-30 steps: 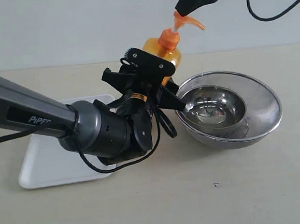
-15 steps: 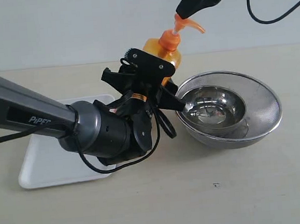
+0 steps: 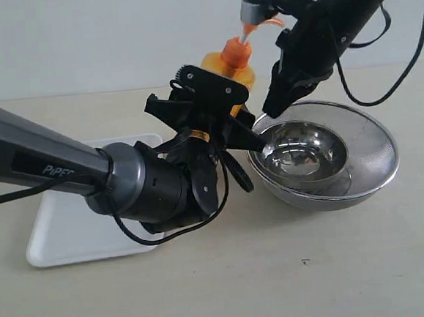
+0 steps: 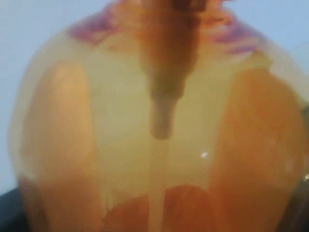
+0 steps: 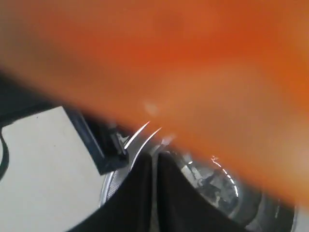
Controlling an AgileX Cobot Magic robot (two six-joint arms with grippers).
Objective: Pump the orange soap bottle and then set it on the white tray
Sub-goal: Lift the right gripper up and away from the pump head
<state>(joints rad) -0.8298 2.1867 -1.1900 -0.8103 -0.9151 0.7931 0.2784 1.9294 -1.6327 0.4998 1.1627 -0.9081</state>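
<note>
The orange soap bottle [image 3: 223, 62] hangs tilted above the table, its body mostly hidden behind my left gripper [image 3: 226, 109], which is shut on it. In the left wrist view the blurred translucent bottle [image 4: 159, 121] fills the frame and hides the fingers. Its orange pump head [image 3: 237, 51] sticks out on top, with the grey wrist part of my right arm right at the nozzle. My right gripper [image 3: 272, 110] points down beside the bottle, at the steel bowl's rim. It is shut and holds nothing [image 5: 154, 169]. The white tray [image 3: 63, 229] lies at the left, partly under my left arm.
A round steel mesh bowl [image 3: 383, 145] with a smaller shiny bowl inside stands to the right of the bottle. My left arm's thick grey forearm [image 3: 43, 161] stretches across the tray. A black cable [image 3: 383, 93] hangs from my right arm above the bowl.
My right arm has swung down from the top of the view. Its shut gripper went from the pump head down to the bowl's rim. The left gripper and bottle held still.
</note>
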